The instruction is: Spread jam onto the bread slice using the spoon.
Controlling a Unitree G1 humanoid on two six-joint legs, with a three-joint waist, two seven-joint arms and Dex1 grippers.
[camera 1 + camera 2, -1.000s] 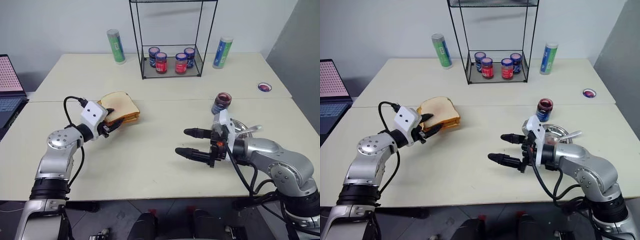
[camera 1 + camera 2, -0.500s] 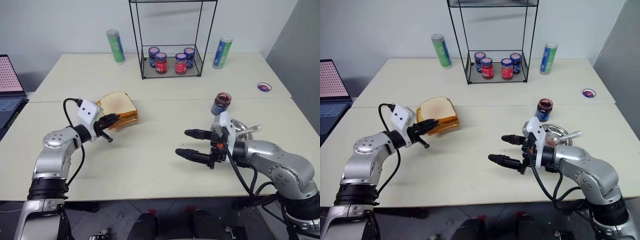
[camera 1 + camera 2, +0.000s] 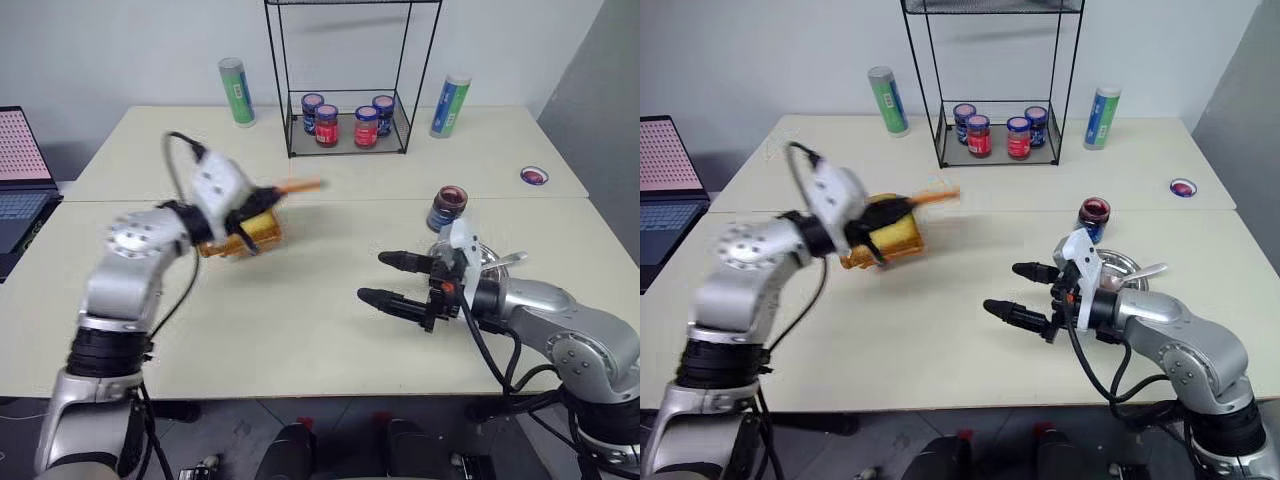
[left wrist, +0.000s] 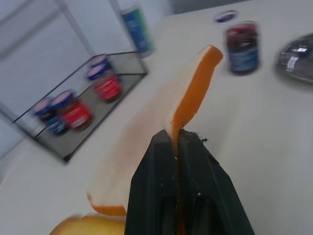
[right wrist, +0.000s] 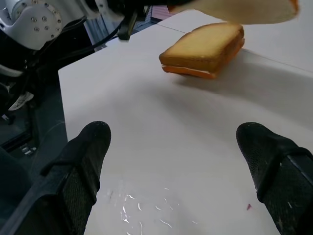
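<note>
The table [image 3: 300, 330] carries everything here, and the wire rack [image 3: 350, 75] at its back edge serves as the landmark. In front of the rack and toward the robot's left sits the stack of bread [image 5: 205, 49], and above it the left gripper [image 4: 177, 142] is pinched tight on the crust edge of the bread slice [image 4: 161, 122], held off the table with its far end pointing toward the robot's right. In front of the rack toward the robot's right, the right gripper [image 3: 392, 280] hovers over bare table with its two fingers spread wide and nothing between them. Behind that gripper stands the steel plate [image 3: 1120, 265], with the open jam jar [image 3: 447, 207] between it and the rack, and the spoon [image 3: 505, 260] lying across the plate's rim. The step in hand looks like carrying the slice to a spot for spreading. Since a thin slice gripped by one edge will likely sag or tear, it should travel level and slowly, and be laid flat within easy reach of the spoon before the pinch is let go.
</note>
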